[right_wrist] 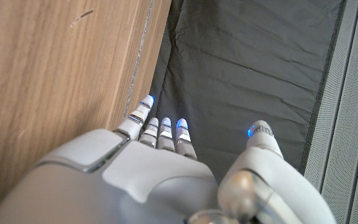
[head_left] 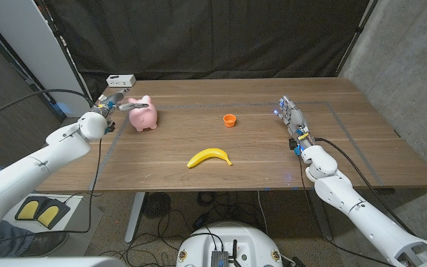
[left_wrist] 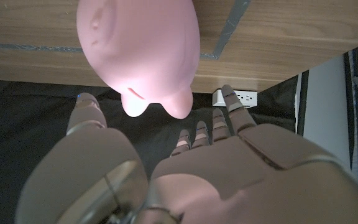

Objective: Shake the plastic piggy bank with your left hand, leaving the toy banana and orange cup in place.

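The smooth, rounded pink piggy bank (head_left: 144, 113) is sitting at the table's (head_left: 362, 152) far left, the left hand (head_left: 117, 102) hovering just beside it, fingers spread (gripping nothing). Nearer the middle are lying a curved yellow banana (head_left: 209, 157) and small orange cup (head_left: 230, 119). The right hand (head_left: 291, 116) is waiting open, far right.
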Tool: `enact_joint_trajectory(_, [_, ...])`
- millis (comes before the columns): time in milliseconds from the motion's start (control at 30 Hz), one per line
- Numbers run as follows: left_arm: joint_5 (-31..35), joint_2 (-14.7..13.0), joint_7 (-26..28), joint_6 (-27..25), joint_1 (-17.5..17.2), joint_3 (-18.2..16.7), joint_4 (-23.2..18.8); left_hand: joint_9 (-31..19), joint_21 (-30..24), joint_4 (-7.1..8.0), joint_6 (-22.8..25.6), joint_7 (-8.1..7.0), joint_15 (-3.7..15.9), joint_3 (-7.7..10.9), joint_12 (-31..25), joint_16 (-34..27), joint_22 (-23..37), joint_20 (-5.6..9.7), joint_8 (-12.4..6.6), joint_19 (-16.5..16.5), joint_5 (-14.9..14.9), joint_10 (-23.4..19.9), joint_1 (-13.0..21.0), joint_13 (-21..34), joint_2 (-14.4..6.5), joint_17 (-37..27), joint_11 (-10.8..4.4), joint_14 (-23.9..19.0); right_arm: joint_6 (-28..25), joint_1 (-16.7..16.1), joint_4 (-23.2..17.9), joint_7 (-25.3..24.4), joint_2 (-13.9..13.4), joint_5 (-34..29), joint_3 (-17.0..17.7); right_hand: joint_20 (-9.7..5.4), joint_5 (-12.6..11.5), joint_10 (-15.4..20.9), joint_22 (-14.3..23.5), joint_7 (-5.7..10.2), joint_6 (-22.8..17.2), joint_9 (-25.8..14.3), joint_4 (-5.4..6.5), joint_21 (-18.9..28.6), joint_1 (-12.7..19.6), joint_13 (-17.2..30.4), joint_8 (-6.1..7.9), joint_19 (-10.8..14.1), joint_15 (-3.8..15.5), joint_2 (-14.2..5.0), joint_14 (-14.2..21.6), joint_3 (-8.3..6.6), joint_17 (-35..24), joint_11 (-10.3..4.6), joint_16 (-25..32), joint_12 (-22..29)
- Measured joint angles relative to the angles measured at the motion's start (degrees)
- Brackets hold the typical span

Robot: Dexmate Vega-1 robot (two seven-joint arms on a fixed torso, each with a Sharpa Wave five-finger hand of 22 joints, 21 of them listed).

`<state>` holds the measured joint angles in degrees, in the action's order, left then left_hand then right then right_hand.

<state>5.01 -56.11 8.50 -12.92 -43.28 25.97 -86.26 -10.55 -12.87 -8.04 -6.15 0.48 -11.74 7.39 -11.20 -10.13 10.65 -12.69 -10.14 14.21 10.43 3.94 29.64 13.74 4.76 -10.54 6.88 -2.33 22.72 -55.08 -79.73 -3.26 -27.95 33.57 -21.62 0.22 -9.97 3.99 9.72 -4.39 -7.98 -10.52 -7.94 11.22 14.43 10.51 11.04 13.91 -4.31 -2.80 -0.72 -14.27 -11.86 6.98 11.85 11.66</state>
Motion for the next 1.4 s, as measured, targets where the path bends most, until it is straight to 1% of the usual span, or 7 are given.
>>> enact_joint_trajectory(400, [-0.2,1.0,-3.9,0.4,3.5,2.9,2.8,0.0,0.0,0.06,-0.9,-0.81,0.00,-0.05,0.0,0.0,0.0,0.04,0.00,0.5,0.0,0.8,0.2,0.0,0.2,0.0,0.18,0.0,-0.4,-0.7,-0.4,-0.2,-0.3,0.2,0.1,0.00,0.0,0.7,0.0,0.00,0.0,0.0,0.00,0.0,0.5,0.3,0.00,0.0,-0.31,-0.08,0.3,0.00,0.0,0.21,0.0,0.2])
enact_joint_trajectory(733, [-0.4,2.7,-6.7,2.1,6.6,5.3,6.9,0.0,0.0,0.06,-0.1,-2.22,0.00,-0.05,-0.3,-0.3,0.0,0.14,-0.69,1.5,0.0,0.6,0.3,0.0,0.2,0.2,-0.04,0.0,-0.4,-0.9,-0.4,-0.3,-0.2,0.4,0.2,0.84,0.0,1.1,0.0,0.31,-0.3,0.0,0.00,0.0,0.5,0.3,0.00,-0.2,-0.52,-0.08,0.5,0.00,0.0,-0.04,0.0,0.2])
enact_joint_trajectory(900, [-1.1,3.6,-8.2,3.0,7.7,6.2,8.8,0.0,0.0,0.06,1.1,-2.12,0.35,-0.05,-0.9,-0.5,0.0,0.13,-1.12,2.5,0.4,0.3,0.7,0.0,0.6,0.2,-0.34,-0.4,-0.2,-0.9,-0.2,-0.2,0.0,0.6,0.2,1.34,0.0,1.4,0.0,0.31,-0.3,0.0,0.00,0.0,0.5,0.3,0.00,-0.1,-0.61,-0.08,0.6,0.00,0.0,-0.30,0.0,0.2])
enact_joint_trajectory(1067, [-1.9,4.1,-9.6,3.8,8.5,6.8,10.0,-0.3,-1.9,-0.93,3.7,-1.78,1.64,2.56,-3.0,-2.1,0.2,0.24,-2.24,10.1,0.4,-2.8,6.8,0.3,-2.1,0.0,-0.44,-6.2,0.0,-0.7,0.2,0.0,0.3,0.8,0.2,1.34,0.0,1.8,0.0,0.52,-0.5,0.0,0.00,0.0,0.5,0.3,0.00,-0.1,-0.61,-0.08,0.6,0.00,0.0,-0.32,0.0,0.2])
enact_joint_trajectory(1200, [-2.4,4.7,-10.7,4.2,9.4,7.3,11.1,-0.5,-3.8,-1.02,5.9,-1.76,3.12,5.24,-5.2,-2.7,0.2,0.24,-3.12,18.4,0.3,-6.5,9.8,0.8,0.0,0.0,-0.32,-12.3,0.2,-0.5,0.4,0.3,0.5,1.0,0.2,1.75,0.0,1.8,0.0,0.62,-0.6,0.0,0.00,0.0,0.5,0.3,0.00,-0.1,-0.85,-0.08,0.8,0.00,0.0,-0.32,0.0,0.2])
enact_joint_trajectory(1300, [-2.6,5.3,-11.0,4.4,9.9,7.7,11.9,-0.8,-4.3,-0.81,6.8,-1.71,3.78,6.77,-6.1,-3.0,0.2,0.25,-3.59,21.9,0.3,-7.5,11.0,1.3,1.2,0.0,0.39,-14.7,0.2,-0.5,0.5,0.6,0.6,1.2,0.2,2.06,0.0,1.8,0.0,0.62,-0.6,0.0,0.00,0.0,0.5,0.3,0.00,0.0,-1.16,-0.08,0.5,0.00,0.0,-0.32,0.0,0.2])
enact_joint_trajectory(1400, [-2.9,5.7,-11.1,4.4,10.0,7.8,12.3,-1.0,-5.3,0.01,7.9,-2.77,5.02,7.71,-7.4,-3.6,0.1,0.29,-4.07,25.2,0.5,-8.2,12.6,2.3,2.7,-0.2,0.27,-17.9,0.3,-0.4,0.7,0.9,0.6,1.4,0.1,2.36,0.0,1.8,0.0,0.62,-0.6,0.0,0.00,0.0,0.5,0.3,0.00,-0.3,-1.16,-0.08,0.5,0.00,0.0,-0.32,0.0,0.2])
